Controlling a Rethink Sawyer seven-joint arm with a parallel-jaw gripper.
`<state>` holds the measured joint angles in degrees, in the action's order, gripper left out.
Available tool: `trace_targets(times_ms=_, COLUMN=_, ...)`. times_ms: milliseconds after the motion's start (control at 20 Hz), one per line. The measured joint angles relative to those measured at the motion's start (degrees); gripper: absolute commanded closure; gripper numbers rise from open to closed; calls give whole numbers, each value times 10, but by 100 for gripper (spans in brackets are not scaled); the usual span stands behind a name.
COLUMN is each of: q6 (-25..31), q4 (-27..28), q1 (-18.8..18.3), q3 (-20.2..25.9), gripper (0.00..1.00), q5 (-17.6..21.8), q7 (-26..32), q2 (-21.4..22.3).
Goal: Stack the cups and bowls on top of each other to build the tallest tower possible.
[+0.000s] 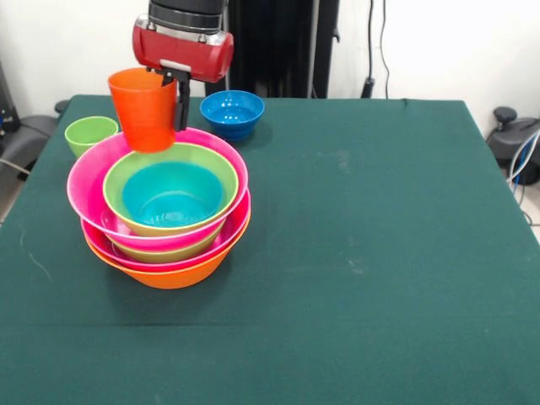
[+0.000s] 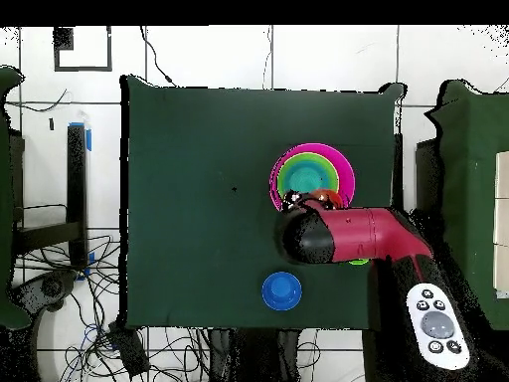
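Orange-red cup (image 1: 142, 108) hangs upright, mouth up, clear of the table (image 1: 363, 253), at the far rim of the tower (image 1: 164, 215). The fingers (image 1: 180, 103) are closed on its rim wall, one seen outside the cup on the side nearer the dark blue bowl; the other is presumably inside, hidden.

Tower as it stands: large orange bowl (image 1: 173, 274) lowest, pink and green bowls nested above, top pink bowl (image 1: 84, 181), green bowl (image 1: 207, 164) in it, light blue bowl (image 1: 169, 198) innermost. The upper bowls sit tilted, not level.

Judgement: step in hand is placing the cup on the tower. The cup's base looks off centre, over the pink rim, not over the light blue bowl. Doing it well means bringing the cup over the middle of the light blue bowl before lowering, keeping it upright, and letting go only once the base rests. A rim landing would likely tip it or shift the tilted bowls.

Still loose on the table: light green cup (image 1: 89, 132) just beside the tower, small dark blue bowl (image 1: 232, 112) farther off. Overhead, the arm (image 2: 348, 237) partly hides the cup.
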<state>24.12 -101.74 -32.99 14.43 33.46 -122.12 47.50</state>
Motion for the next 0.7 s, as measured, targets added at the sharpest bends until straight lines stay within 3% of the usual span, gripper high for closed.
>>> trace_targets(times_ms=700, q6=-65, q4=1, q1=-29, q3=-24, gripper=100, q5=0, q7=-6, q2=-52)
